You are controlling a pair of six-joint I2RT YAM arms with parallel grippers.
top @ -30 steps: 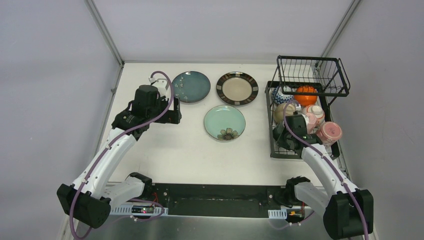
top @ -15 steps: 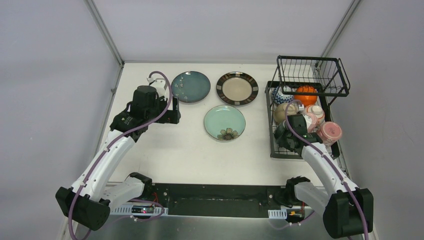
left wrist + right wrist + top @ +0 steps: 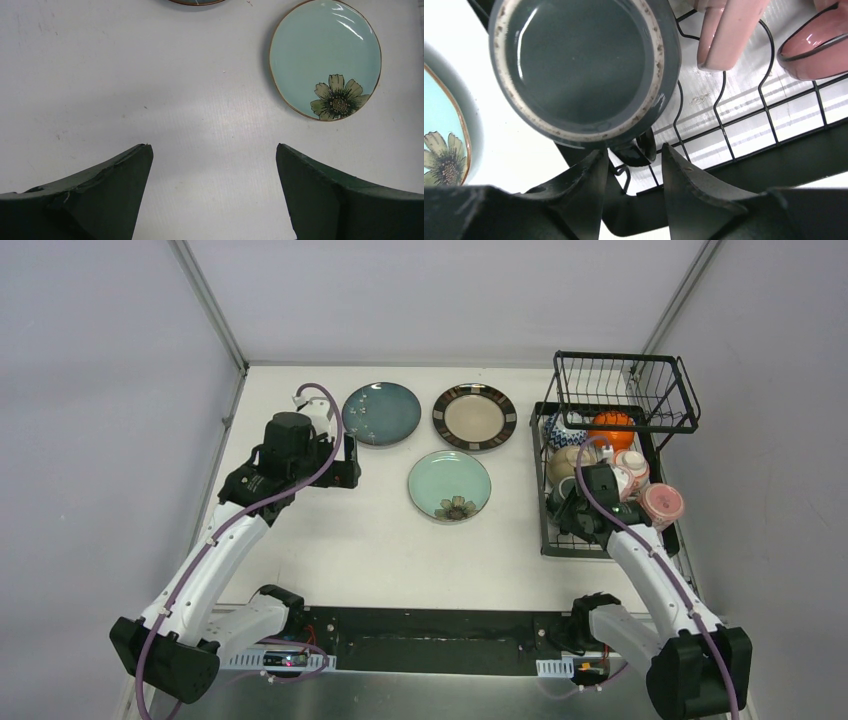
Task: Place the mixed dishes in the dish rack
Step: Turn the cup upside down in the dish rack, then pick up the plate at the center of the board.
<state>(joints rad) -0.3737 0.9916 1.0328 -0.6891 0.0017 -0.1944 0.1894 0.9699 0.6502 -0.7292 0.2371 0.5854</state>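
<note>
Grey mug (image 3: 579,65) at dish rack (image 3: 774,160) edge, handle between narrowly parted right gripper (image 3: 634,150); left gripper (image 3: 214,160) wide open over table (image 3: 200,100) near mint-green flower plate (image 3: 325,55)

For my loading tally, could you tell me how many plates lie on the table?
3: the teal plate far left, the beige plate right of it, the mint plate in front of both. The crowded rack may hide others.

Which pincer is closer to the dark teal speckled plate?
Left. The left pincer hovers beside the dark teal speckled plate, off its near-left edge, jaws wide. The right pincer is far to the right, over the dish rack, by a grey mug.
</note>
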